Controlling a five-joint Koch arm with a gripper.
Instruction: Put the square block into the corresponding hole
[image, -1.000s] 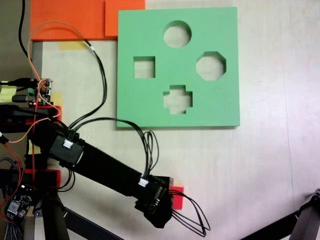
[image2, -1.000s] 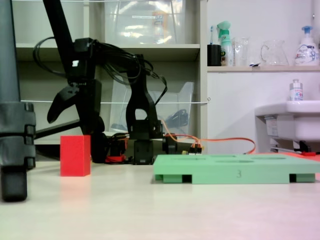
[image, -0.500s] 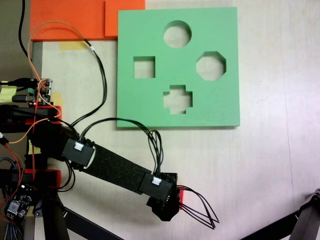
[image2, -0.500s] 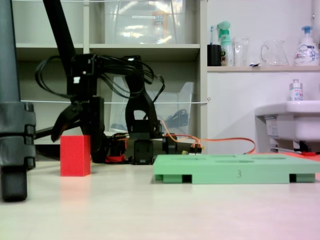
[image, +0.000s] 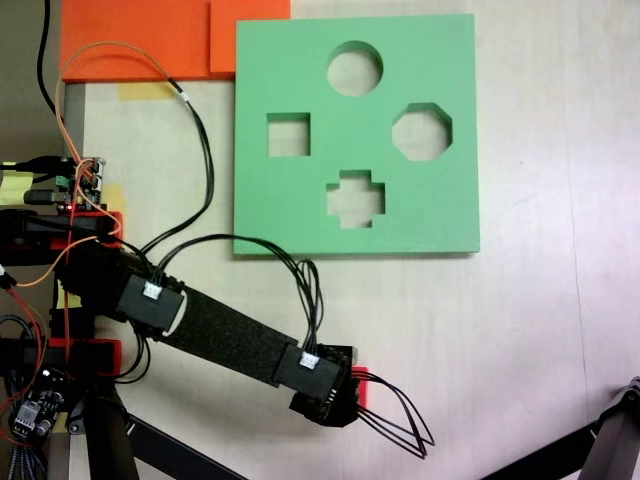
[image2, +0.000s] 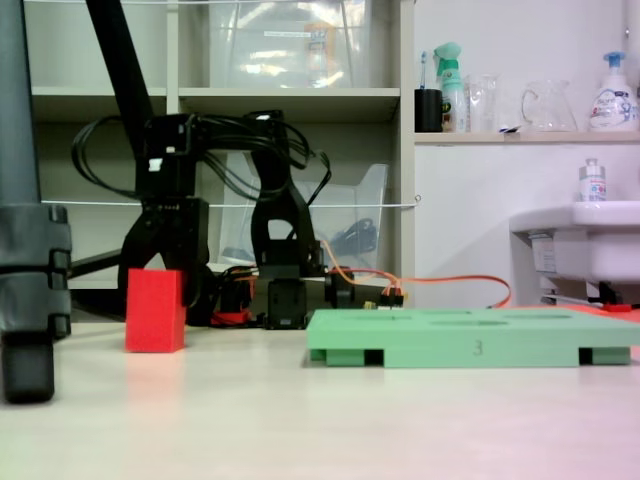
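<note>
Tabletop (image: 520, 330), orange slabs (image: 150, 35) beside board (image: 455, 200)

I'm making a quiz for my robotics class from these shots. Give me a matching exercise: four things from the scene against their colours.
Things:
1. square block
2. board with cutouts
3. arm link
4. slabs above the board's corner

Colours:
A. green
B. orange
C. red
D. black

Pairs: 1-C, 2-A, 3-D, 4-B
</note>
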